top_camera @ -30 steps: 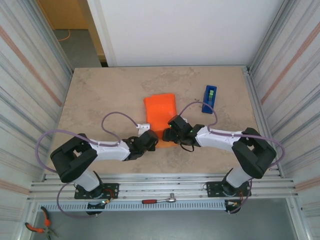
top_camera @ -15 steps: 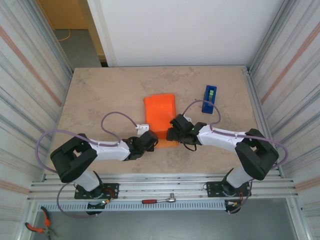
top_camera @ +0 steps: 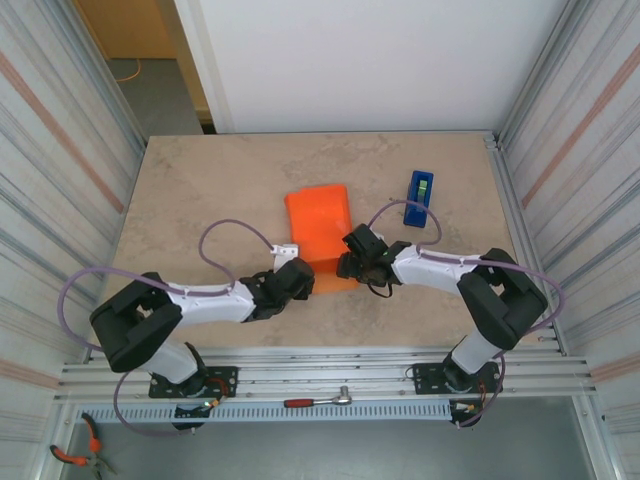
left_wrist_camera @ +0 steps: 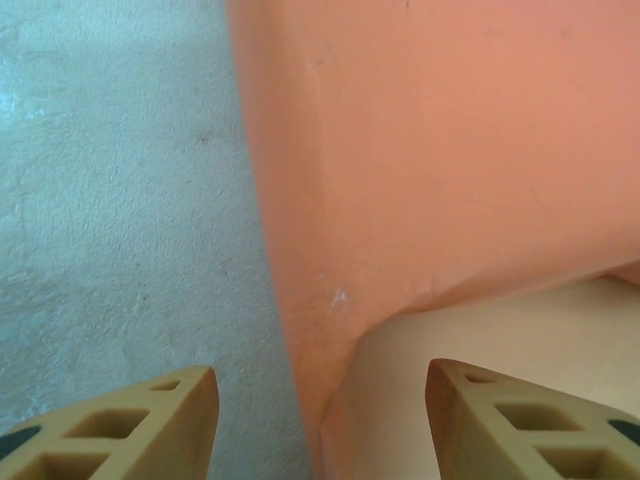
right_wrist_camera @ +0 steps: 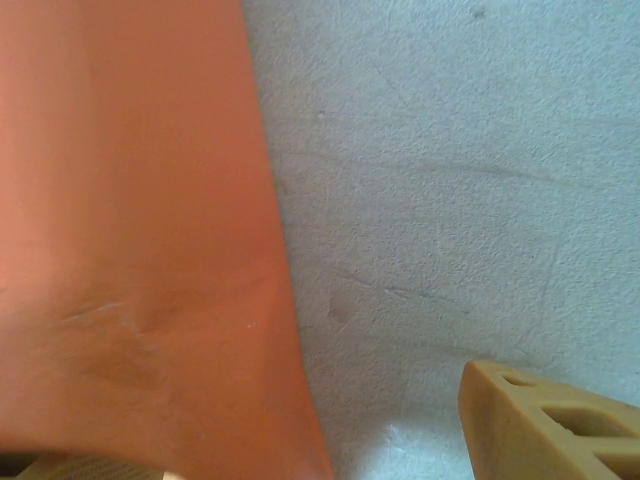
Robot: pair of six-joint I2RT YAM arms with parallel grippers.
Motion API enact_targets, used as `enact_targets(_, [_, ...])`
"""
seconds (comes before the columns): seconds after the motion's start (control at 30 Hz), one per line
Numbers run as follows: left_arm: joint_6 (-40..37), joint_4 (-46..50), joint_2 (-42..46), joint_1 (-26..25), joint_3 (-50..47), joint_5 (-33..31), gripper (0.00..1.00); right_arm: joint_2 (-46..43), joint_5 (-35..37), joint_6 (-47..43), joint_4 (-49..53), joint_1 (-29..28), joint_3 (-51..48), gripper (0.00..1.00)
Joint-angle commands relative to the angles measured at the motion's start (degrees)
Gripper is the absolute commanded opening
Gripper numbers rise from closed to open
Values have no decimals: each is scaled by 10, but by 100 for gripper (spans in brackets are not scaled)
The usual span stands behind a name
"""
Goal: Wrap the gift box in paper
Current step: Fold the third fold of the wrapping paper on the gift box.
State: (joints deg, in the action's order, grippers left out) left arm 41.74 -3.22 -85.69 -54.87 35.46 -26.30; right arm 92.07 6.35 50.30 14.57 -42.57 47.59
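The orange paper (top_camera: 319, 222) lies folded into a raised bundle at the table's middle, with a paler flap (top_camera: 335, 284) at its near end. The gift box is hidden beneath it. My left gripper (top_camera: 298, 277) sits at the bundle's near left corner. In the left wrist view it (left_wrist_camera: 320, 425) stands open, its fingers (left_wrist_camera: 130, 425) astride a paper fold (left_wrist_camera: 420, 150) without touching it. My right gripper (top_camera: 351, 263) is at the near right edge, open. One of its fingertips (right_wrist_camera: 550, 425) is over bare table, and the paper's edge (right_wrist_camera: 150, 250) runs between the jaws.
A blue tape dispenser (top_camera: 420, 197) stands at the back right, apart from the paper. The beige tabletop (top_camera: 200, 200) is bounded by ribbed metal walls on both sides. A wrench (top_camera: 318, 401) lies on the front rail below the arms.
My left gripper has opened from shut and let go of the paper fold. The right gripper has slid a little to the right and its jaws have narrowed slightly.
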Motion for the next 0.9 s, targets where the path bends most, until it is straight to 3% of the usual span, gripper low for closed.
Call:
enact_targets(0.0, [-17,-2,-23,-3,26,-27,58,14,-5,-16,-4,5,12,72])
enact_targets(0.3, [-4,11,-78,-3,52,-79,57,-18,-9,-4,-7,0,-10,72])
enact_targets(0.67, [-12,3,-108,-3,69,-74,57,8,-9,0,-24,-3,13,70])
enact_targets(0.77, [-12,1,-113,-2,71,-71,57,23,-5,1,-29,-4,21,61])
enact_targets(0.87, [-13,-1,-116,-3,72,-68,57,33,-1,2,-30,-3,25,45])
